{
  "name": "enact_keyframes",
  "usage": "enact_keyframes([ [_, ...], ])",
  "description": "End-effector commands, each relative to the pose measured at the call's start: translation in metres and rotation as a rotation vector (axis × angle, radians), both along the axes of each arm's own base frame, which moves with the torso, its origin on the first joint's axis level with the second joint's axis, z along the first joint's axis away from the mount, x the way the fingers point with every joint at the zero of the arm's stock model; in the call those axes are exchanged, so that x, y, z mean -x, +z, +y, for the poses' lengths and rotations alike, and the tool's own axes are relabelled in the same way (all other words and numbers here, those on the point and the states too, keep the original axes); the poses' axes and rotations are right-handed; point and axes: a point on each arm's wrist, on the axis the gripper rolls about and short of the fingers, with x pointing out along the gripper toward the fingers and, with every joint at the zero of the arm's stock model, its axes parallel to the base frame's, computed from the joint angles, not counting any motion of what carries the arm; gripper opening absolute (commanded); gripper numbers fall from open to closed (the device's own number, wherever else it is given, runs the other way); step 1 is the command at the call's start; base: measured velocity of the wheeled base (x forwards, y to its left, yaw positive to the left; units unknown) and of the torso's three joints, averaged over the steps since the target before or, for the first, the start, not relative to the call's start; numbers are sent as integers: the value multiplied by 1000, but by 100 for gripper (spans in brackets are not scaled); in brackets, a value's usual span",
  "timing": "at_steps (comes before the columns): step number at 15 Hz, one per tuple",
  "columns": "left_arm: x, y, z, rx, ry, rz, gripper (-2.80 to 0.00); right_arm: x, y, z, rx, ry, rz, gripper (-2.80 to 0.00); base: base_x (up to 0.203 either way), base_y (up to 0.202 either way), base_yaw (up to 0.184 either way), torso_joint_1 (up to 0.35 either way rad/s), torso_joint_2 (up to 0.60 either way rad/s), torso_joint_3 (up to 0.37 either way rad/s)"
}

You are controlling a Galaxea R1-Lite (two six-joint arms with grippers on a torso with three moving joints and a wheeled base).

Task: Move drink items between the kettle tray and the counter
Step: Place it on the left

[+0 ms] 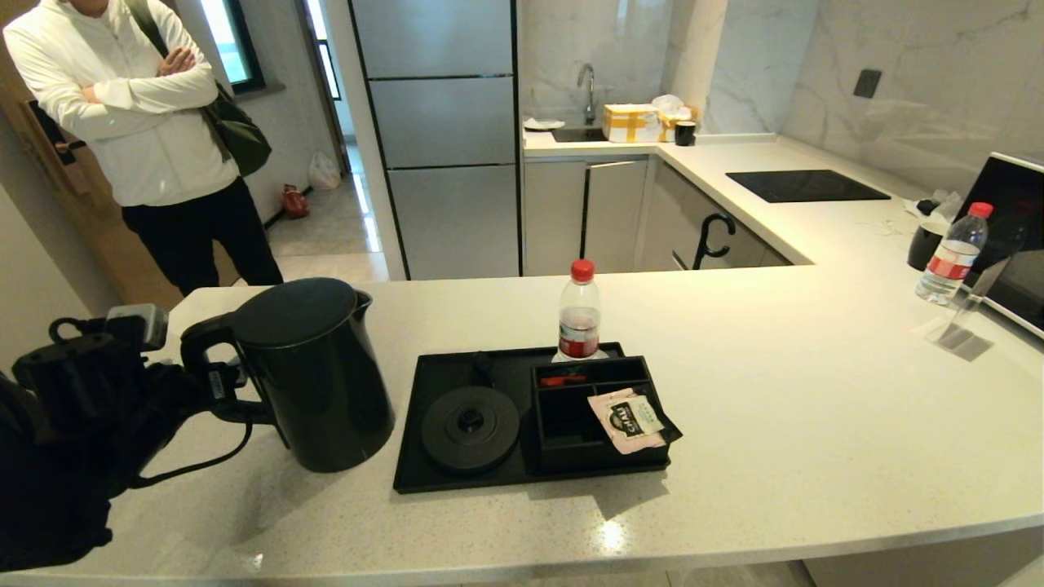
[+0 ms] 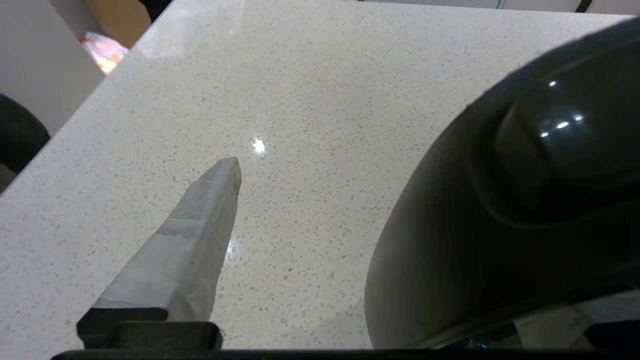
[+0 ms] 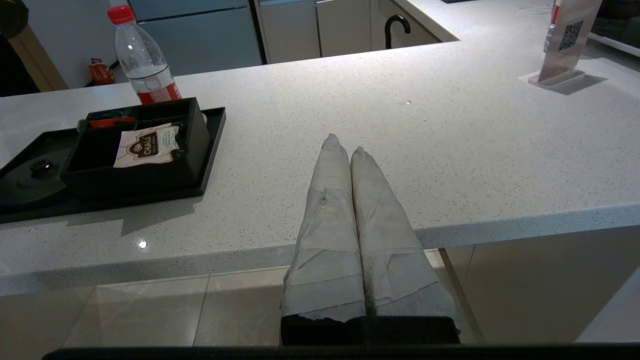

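Observation:
The matte-black kettle (image 1: 314, 375) stands upright on the pale speckled counter (image 1: 799, 408), just left of the black kettle tray (image 1: 426, 385). The tray's round base (image 1: 471, 428) is bare. My left gripper (image 1: 214, 383) is at the kettle's loop handle and open. In the left wrist view one taped finger (image 2: 200, 235) stands well apart from the kettle (image 2: 500, 225), which hides the other. A red-capped clear bottle (image 1: 580, 314) stands at the tray's back edge; I cannot tell whether on or behind it. My right gripper (image 3: 345, 149) is shut and empty at the counter's front edge.
A pink tea sachet (image 1: 632, 417) lies on the tray's compartments. A second red-capped bottle (image 1: 950, 257), a black mug (image 1: 926, 244) and a clear sign stand (image 1: 962, 326) are far right. The black hob (image 1: 803, 185) is at the back. A person (image 1: 139, 106) stands back left.

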Motion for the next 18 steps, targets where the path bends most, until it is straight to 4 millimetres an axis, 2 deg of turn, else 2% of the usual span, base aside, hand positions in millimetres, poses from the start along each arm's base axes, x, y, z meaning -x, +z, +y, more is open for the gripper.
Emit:
enact_keyframes([
  [1,1,0,-1,-3,-1,-4,0,-3,-9,0,0,0,33,-280,0,0,0,0,0,0],
  [18,20,-1,-5,-43,26,-12,0,-3,-9,0,0,0,33,-280,0,0,0,0,0,0],
])
